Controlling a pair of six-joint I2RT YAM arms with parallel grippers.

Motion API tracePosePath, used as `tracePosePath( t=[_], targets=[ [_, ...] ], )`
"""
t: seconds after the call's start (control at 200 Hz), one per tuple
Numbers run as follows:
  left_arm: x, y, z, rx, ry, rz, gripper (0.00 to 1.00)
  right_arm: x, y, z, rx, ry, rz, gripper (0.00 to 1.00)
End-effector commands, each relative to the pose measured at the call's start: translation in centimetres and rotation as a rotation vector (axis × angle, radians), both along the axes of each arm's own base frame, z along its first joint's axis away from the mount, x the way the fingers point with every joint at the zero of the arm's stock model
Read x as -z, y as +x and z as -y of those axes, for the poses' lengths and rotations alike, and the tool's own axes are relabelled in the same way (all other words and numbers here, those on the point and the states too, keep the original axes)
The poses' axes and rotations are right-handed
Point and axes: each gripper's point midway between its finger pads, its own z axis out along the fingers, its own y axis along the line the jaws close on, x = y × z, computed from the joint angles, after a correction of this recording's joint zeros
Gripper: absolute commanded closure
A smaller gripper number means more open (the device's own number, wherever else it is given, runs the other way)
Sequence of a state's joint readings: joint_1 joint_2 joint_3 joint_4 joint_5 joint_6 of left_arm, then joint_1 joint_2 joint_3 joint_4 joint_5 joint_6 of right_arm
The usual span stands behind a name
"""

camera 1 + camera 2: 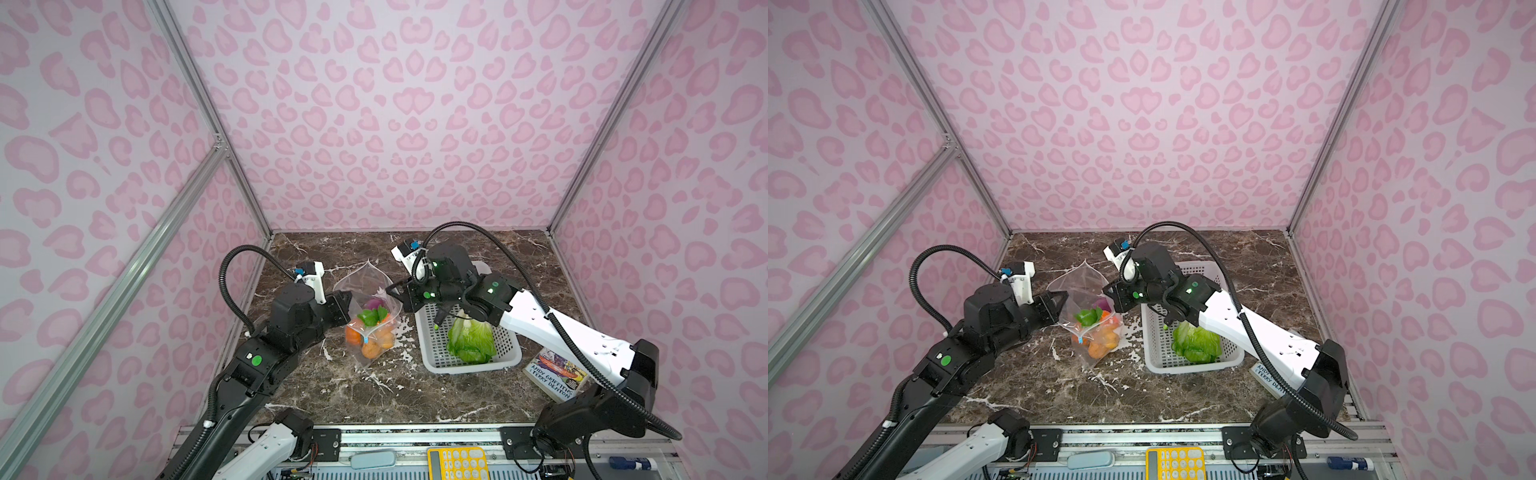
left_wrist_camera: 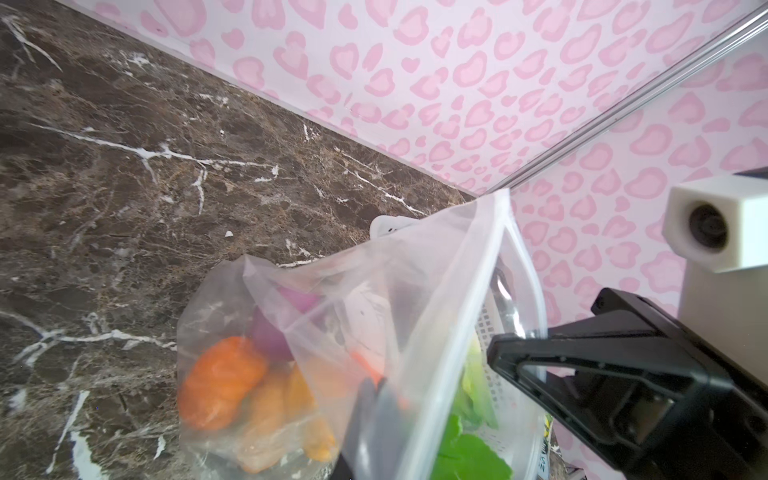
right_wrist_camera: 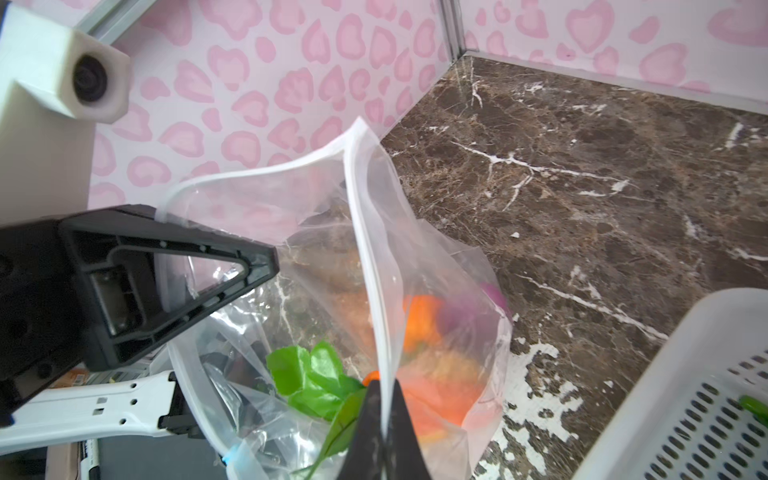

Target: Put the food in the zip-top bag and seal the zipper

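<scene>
Calculator point(image 1: 457, 463), yellow, nearest the lens at the bottom edge, off the counter point(image 1: 374, 399). Mid-frame in both top views the bag point(image 1: 361, 278) stands mouth up, pulled apart. My left gripper point(image 1: 347, 301) is pressed together on the bag's left rim. My right gripper point(image 1: 395, 293) is nipping the right rim along the zipper point(image 3: 361, 208), clearest in the right wrist view. Food point(image 1: 370, 336) sits low inside, with pumpkin point(image 2: 222, 382) and onion point(image 2: 270, 336) showing. Cabbage point(image 1: 471, 343) is not in yet. It lies in the basket point(image 1: 432, 361) just right of the bag. Book point(image 1: 555, 374) at lower right, partly under my right arm.

Risks, my read:
- Both grippers are busy on the rim, so fetching the cabbage means letting one side go. The mouth could then sag shut or the bag could tip.
- Thin film may slip out of a pinch.
- Cabbage looks bulky for that mouth and could snag the zipper.

Counter is dark brown marble print with white veins. Walls are pink heart-spot print, with aluminium posts at the corners.
</scene>
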State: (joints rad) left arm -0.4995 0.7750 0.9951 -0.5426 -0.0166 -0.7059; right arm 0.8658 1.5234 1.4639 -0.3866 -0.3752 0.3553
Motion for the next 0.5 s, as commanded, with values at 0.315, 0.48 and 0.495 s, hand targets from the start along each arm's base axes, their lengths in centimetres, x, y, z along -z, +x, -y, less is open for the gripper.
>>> tracePosePath(
  t=[0.315, 0.48, 0.495],
  targets=[
    [-2.0, -0.6, -3.4, -0.101, 0.137, 0.074, 0.97, -4.6, 0.1, -0.6, -0.023, 0.226, 0.086, 1.0],
    [2.0, 0.6, -1.9, -0.065, 0.168, -0.042, 0.97, -7.9, -1.1, -0.4, -0.092, 0.427, 0.098, 1.0],
    [2.2, 0.7, -1.9, -0.066, 0.167, -0.044, 0.97, -8.0, -1.1, -0.3, -0.088, 0.426, 0.101, 1.0]
  ],
)
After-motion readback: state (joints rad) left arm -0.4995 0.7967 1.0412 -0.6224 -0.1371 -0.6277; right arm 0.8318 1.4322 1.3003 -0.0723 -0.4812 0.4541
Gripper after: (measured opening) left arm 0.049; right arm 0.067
